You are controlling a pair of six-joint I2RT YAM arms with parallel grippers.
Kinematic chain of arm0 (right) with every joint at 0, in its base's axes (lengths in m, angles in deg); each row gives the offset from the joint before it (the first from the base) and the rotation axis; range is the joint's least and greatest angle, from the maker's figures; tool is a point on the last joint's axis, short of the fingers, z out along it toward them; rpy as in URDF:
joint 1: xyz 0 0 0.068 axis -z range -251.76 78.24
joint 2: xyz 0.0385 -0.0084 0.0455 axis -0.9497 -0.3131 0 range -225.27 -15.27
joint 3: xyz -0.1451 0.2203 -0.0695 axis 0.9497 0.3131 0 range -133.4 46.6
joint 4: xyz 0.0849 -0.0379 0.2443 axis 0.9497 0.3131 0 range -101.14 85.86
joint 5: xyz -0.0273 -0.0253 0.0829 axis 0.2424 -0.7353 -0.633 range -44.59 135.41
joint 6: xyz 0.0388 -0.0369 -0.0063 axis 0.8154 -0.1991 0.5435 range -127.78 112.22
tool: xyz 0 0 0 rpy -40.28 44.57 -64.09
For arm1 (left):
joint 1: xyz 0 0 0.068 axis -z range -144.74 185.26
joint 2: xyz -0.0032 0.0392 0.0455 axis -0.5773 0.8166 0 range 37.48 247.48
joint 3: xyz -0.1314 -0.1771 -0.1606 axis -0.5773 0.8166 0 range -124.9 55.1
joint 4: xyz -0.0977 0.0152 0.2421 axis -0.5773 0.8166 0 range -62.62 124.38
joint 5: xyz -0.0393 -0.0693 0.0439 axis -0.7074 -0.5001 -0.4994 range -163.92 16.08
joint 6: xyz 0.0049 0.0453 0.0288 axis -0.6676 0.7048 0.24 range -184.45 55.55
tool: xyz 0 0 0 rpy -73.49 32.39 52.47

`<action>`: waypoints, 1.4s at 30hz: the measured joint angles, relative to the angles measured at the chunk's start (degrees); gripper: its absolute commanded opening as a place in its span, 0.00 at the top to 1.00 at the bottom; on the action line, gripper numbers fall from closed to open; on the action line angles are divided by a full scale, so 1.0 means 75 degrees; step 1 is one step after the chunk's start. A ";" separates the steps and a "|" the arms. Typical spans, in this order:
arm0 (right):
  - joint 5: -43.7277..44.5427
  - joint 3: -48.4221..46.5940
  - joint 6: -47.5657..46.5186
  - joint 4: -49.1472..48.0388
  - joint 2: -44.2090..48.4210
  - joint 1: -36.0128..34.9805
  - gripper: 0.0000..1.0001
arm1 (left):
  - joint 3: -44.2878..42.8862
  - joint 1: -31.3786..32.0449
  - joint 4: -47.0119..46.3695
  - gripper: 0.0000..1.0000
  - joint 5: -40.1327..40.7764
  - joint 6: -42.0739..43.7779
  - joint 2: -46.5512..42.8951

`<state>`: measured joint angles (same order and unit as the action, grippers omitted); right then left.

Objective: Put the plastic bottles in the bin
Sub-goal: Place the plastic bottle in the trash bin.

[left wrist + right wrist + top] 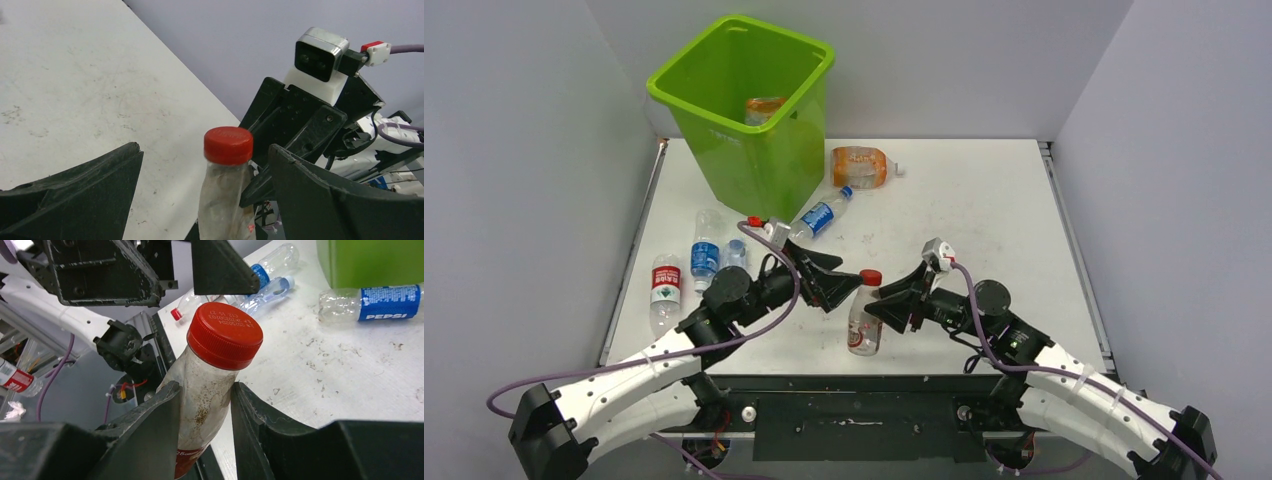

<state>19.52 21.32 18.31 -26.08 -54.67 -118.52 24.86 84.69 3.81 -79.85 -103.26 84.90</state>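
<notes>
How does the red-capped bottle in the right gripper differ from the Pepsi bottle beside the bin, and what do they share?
The red-capped bottle stands upright, clamped by the right gripper; the Pepsi bottle lies on its side, untouched. The red-capped bottle looks grimy with a red label; the Pepsi bottle looks clean with a blue one. Both are clear plastic and outside the bin.
</notes>
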 measured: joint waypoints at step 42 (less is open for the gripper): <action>0.0595 -0.0105 0.0242 0.0326 0.0058 -0.0781 0.05 | 0.0079 0.0114 -0.0956 1.00 0.0055 -0.0338 -0.0344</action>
<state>23.98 20.54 20.12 -23.63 -54.23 -124.38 25.45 85.54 -3.36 -79.44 -105.80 82.32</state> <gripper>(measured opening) 0.922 0.404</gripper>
